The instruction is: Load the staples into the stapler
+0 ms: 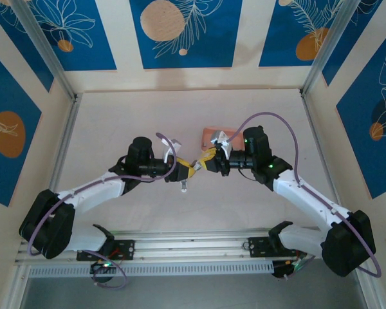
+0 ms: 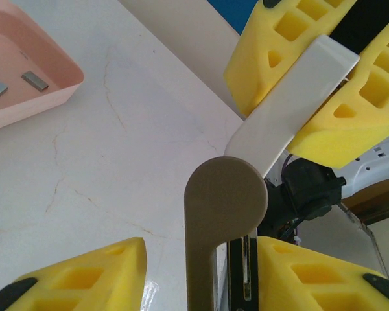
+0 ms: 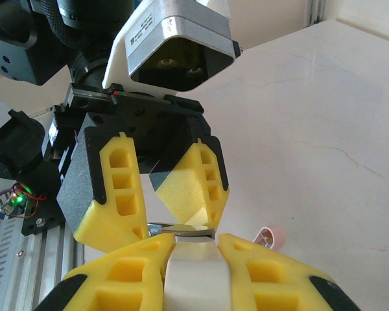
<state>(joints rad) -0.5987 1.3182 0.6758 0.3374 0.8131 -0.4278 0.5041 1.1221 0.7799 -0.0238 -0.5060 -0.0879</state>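
Staples (image 2: 34, 80): two small grey strips lying flat in the pink tray (image 2: 58, 97), near each other but apart, each turned a little differently. You can see none in the stapler.

Stapler (image 2: 223, 194): held between the two grippers, hinged open. Right gripper (image 3: 194, 249) is clamped on the white top arm (image 2: 292, 110). The taupe base runs toward the left wrist camera, with the metal rail (image 2: 244, 272) bare alongside it.

Left gripper (image 2: 201, 245): its fingers (image 2: 84, 278) straddle the base. A gap shows between one finger and the taupe side, and the other finger sits hard by the rail. Read it as parted, not gripping.

Key relation: in the left wrist view the tray lies up and to the left of the stapler, well apart from it. From above, the tray sits just beyond the right gripper, on its far side. The right arm is nearer, but its jaws are occupied. My judgement: you need the left to grip the base firmly before either hand can fetch a strip. The strip's long axis must then line up with the rail.

Room: the table (image 2: 117, 181) is bare between tray and stapler, and the enclosure walls (image 1: 51, 71) are well away. The tight spot is the middle, where both sets of yellow fingers meet nose to nose. The tray's raised rim would block a low approach.
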